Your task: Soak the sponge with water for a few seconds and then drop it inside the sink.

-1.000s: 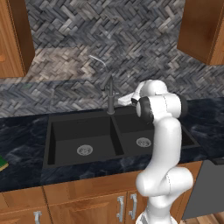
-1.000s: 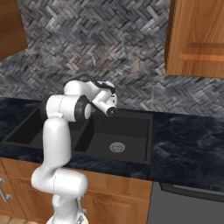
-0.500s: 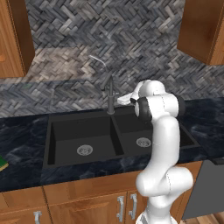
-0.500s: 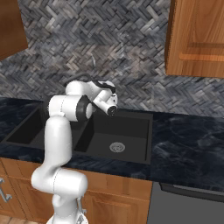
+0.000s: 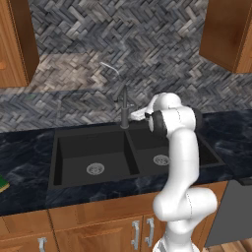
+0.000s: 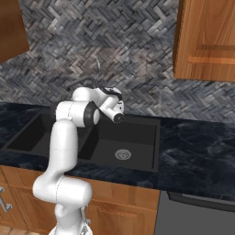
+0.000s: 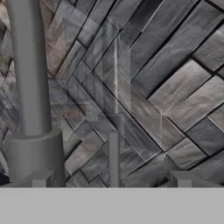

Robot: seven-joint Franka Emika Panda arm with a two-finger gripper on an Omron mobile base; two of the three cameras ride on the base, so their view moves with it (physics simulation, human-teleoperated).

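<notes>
The black double-basin sink [image 5: 93, 146] is set into the dark countertop, also seen from the right [image 6: 137, 135]. Its slim dark faucet [image 5: 124, 109] rises behind the divider. My gripper [image 5: 134, 116] is stretched out over the right basin, just right of the faucet and close to it. In the hand view my gripper [image 7: 111, 181] stands open and empty. The faucet column [image 7: 29, 87] is at its left and a thin lever [image 7: 113, 157] stands between the fingertips. The sponge [image 5: 2, 185] lies on the counter at the far left edge, far from my gripper. The water is out of view.
A silver drain sits in each basin [image 5: 95, 169] [image 5: 161, 160]. Herringbone tile wall [image 5: 147, 59] stands right behind the faucet. Wooden cabinets hang above at left [image 5: 12, 44] and right [image 5: 229, 34]. A dark appliance [image 6: 197, 215] sits below the counter on the right.
The arm has edged slightly left toward the faucet. The jaws stay open and nothing else has moved.
</notes>
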